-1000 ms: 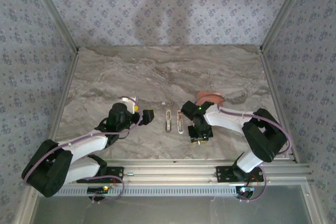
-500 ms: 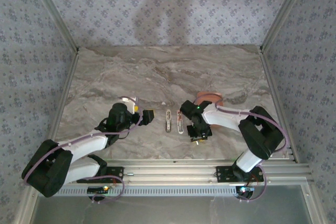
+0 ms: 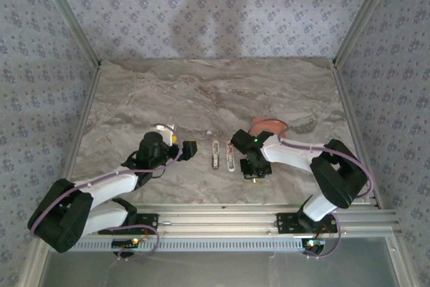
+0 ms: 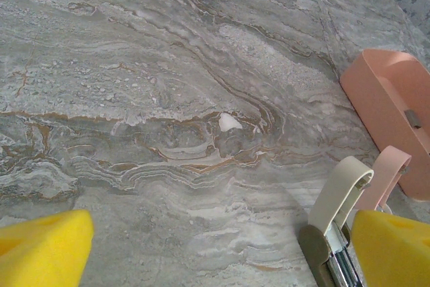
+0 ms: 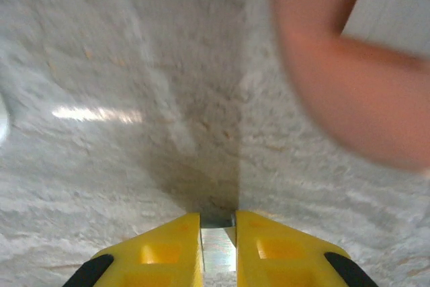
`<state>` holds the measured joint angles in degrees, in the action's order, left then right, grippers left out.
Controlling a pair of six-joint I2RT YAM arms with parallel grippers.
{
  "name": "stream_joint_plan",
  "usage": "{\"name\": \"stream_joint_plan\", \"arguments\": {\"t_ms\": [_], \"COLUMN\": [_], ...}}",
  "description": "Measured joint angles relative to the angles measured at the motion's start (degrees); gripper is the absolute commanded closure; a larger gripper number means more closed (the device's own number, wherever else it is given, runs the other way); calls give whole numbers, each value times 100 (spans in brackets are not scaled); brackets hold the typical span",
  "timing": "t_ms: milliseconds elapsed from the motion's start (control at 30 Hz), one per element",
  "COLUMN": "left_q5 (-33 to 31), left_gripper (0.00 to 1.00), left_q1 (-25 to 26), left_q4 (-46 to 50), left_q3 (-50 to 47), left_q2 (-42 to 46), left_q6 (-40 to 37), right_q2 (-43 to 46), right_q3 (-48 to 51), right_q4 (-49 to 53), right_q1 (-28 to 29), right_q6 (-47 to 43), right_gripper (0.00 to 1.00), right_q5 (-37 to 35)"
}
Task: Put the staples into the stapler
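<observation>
— The staples (image 5: 218,248), where are they sitting?
— Left gripper (image 4: 215,253) is hovering, fingers spread, beside the stapler (image 3: 215,154) lying opened; the right gripper (image 5: 218,223) is pinching a strip of them, near the tray (image 4: 376,109). Carrying step, I reckon; next it's needing careful lining up over the stapler

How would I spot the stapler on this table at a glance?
On the marble table, look between the left tool and the right tool. The stapler lies there as one of two slim bars side by side, unlike the broader salmon tray beyond the right tool.
</observation>
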<state>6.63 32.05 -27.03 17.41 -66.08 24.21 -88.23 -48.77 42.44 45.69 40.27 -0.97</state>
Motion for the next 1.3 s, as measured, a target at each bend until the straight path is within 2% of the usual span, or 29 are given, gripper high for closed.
{"name": "stream_joint_plan", "arguments": {"t_ms": [233, 333, 533, 767, 1033, 1300], "left_q5": [-72, -245, -695, -909, -911, -911], "left_gripper": [2, 2, 2, 1, 1, 2], "left_q1": [0, 0, -9, -96, -205, -254], "left_q4": [11, 114, 332, 479, 636, 691], "left_q3": [-74, -146, -295, -387, -485, -562], "left_q2": [199, 389, 778, 1019, 1349, 1547], "left_q6": [-13, 33, 136, 138, 133, 92], "right_q2": [1152, 1283, 804, -39, -728, -990], "right_q3": [7, 4, -181, -782, -1272, -1440], "right_q4": [-710, -1180, -1725, -2000, -2017, -1860], "right_q1": [459, 669, 1078, 1471, 1543, 1497], "right_q6": [678, 918, 1274, 1506, 1633, 1735], "right_gripper": [84, 84, 84, 84, 84, 84], "right_q5": [-933, -1220, -1569, -1622, -1561, -1377]}}
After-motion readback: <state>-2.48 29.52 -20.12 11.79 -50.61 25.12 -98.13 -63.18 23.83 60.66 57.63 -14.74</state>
